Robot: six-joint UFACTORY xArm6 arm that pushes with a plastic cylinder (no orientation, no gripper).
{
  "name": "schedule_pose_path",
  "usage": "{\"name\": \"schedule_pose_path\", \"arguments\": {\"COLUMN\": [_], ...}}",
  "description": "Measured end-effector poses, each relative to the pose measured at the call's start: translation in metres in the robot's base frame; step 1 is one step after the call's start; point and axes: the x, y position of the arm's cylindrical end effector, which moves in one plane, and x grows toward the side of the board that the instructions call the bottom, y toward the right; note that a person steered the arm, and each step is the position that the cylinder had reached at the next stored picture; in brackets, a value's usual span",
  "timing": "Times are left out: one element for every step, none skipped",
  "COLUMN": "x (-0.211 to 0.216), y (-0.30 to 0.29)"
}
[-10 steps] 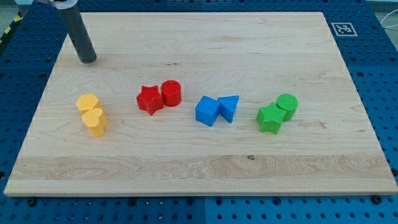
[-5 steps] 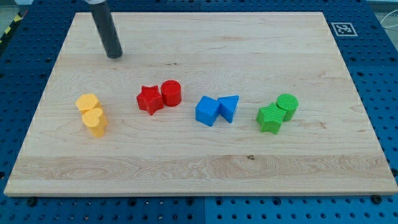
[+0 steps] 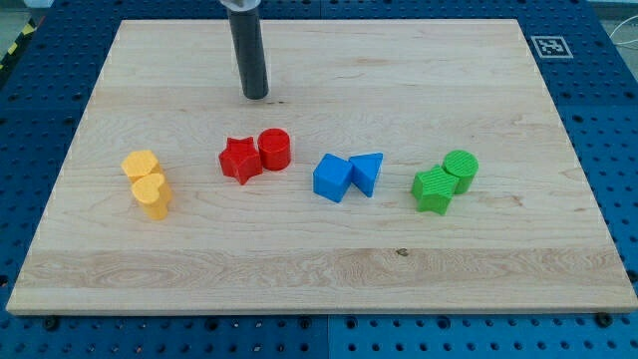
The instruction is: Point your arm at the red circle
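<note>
In the camera view, your red circle (image 3: 275,149) sits on the tabletop (image 3: 419,70), touching the red star (image 3: 239,159) on its left. My tip (image 3: 256,96) stands above the circle, near but apart. There's no gripper here, only the rod. You've closed most of the gap; a short approach remains.

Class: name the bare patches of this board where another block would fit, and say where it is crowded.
Bare: the strip below the block row to the view's bottom edge of the board, and the top right, right of my tip. Crowded: the middle row, yellow pair to green pair.
</note>
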Motion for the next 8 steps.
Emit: {"name": "schedule_pose_path", "arguments": {"x": [0.000, 0.003, 0.007, 0.011, 0.029, 0.051, 0.056, 0.056], "y": [0.003, 0.005, 0.009, 0.014, 0.027, 0.042, 0.048, 0.048]}}
